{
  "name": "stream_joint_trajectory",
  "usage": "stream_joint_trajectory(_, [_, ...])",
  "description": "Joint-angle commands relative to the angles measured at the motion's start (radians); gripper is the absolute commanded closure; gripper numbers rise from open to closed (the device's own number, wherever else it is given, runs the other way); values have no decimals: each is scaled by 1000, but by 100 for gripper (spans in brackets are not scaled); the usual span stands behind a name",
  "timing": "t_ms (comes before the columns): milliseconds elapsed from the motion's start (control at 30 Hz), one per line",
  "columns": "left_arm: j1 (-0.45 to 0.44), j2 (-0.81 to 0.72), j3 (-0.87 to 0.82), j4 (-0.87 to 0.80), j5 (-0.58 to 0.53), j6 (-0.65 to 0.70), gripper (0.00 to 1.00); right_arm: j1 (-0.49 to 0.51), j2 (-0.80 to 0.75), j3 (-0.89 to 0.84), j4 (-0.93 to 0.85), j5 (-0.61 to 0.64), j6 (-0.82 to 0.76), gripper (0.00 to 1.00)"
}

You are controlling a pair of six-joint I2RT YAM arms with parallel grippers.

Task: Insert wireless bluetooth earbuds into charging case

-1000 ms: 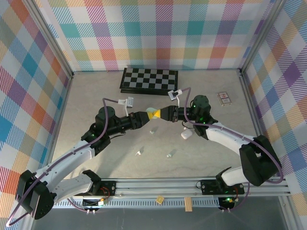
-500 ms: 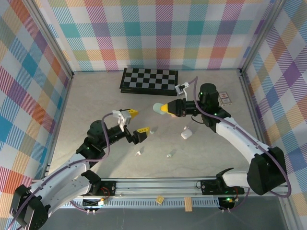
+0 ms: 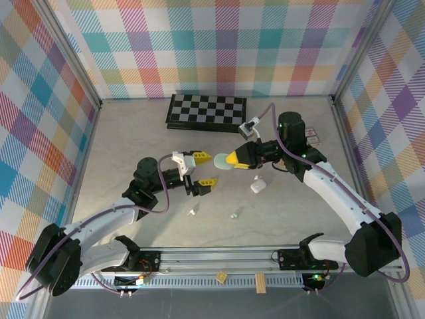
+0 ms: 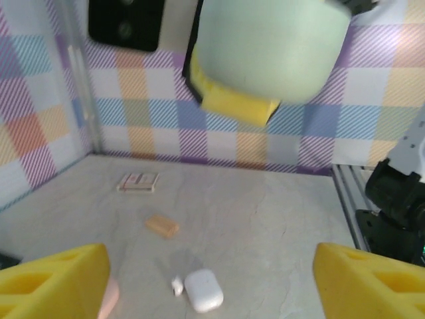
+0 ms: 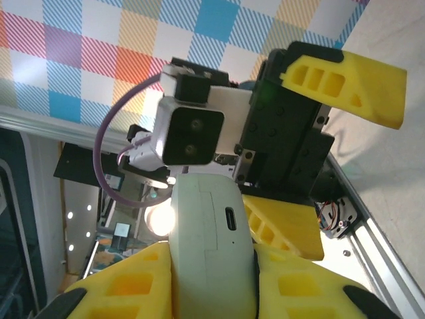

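Observation:
My right gripper (image 3: 231, 159) is shut on a mint green charging case (image 3: 220, 161), held above the table with its lid closed. In the right wrist view the case (image 5: 212, 246) sits between my yellow fingers (image 5: 126, 292), its charging port facing the camera. My left gripper (image 3: 201, 169) stands open right beside the case, its fingers just short of it and neither touching it. A white case (image 4: 202, 290) lies on the table with a white earbud (image 4: 177, 286) next to it. Two more tiny earbuds (image 3: 192, 211) (image 3: 235, 214) lie nearer the front.
A folded chessboard (image 3: 206, 110) lies at the back of the table. A small card box (image 3: 310, 136) sits at the right, and a tan block (image 4: 163, 226) lies between it and the white case (image 3: 257, 186). Plaid walls close in three sides.
My left gripper let go of the mint case, drew back towards the front left with its jaws wide, then came back up beside it. The right gripper kept the case and shifted slightly right.

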Motion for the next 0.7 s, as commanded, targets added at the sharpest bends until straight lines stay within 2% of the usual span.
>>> stream_joint_trajectory(0, [4, 40, 71, 174, 163, -86, 28, 11, -17, 21, -54, -57, -5, 100])
stream_joint_trajectory(233, [-2, 95, 131, 198, 261, -146, 35, 24, 5, 27, -76, -64, -40, 100])
stream_joint_trajectory(400, [-11, 112, 140, 218, 280, -165, 38, 28, 19, 33, -60, -64, -40, 100])
stream_joint_trajectory(667, [-18, 130, 151, 231, 293, -168, 48, 37, 20, 28, -17, -54, -18, 100])
